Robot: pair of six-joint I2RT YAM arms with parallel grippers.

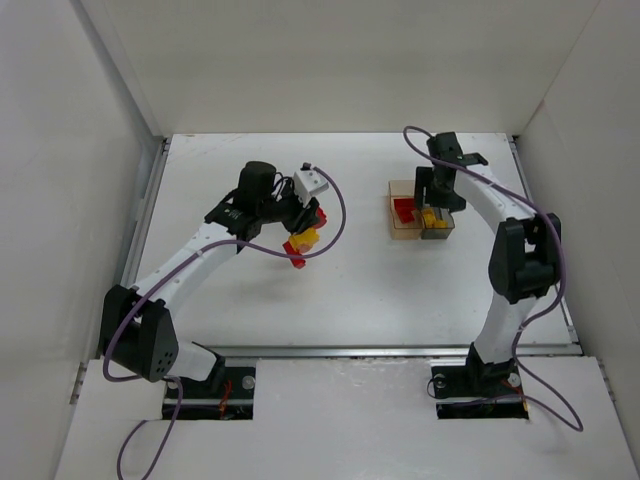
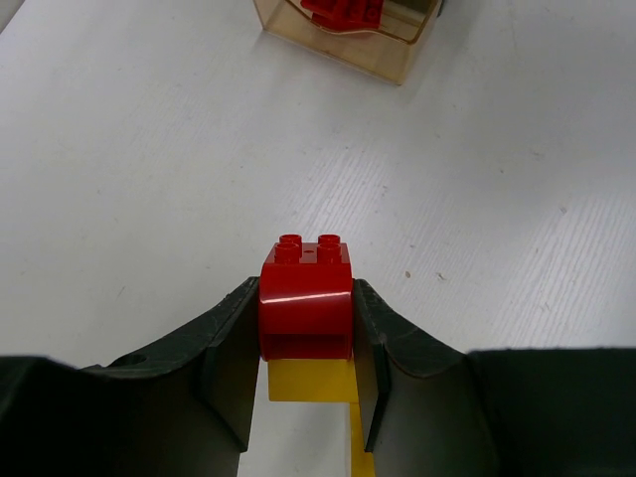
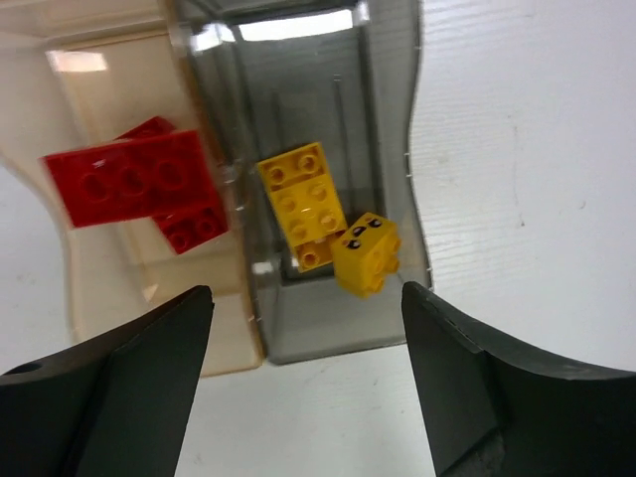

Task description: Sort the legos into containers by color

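My left gripper (image 2: 306, 294) is shut on a red lego (image 2: 306, 303), studs facing away, with a yellow lego (image 2: 308, 380) just under it. From above, this gripper (image 1: 306, 228) sits left of centre among red and yellow legos (image 1: 298, 250). My right gripper (image 3: 306, 298) stands open above the containers, nothing between its fingers. The smoky grey container (image 3: 328, 328) holds two yellow legos (image 3: 303, 204); one with printed eyes (image 3: 366, 254) lies tilted at the near wall. The amber container (image 3: 119, 298) holds red legos (image 3: 134, 177).
The joined containers (image 1: 418, 220) stand right of centre on the white table, the amber one (image 2: 343, 50) also showing at the top of the left wrist view. White walls enclose the table on three sides. A metal rail (image 1: 380, 351) runs along the near edge.
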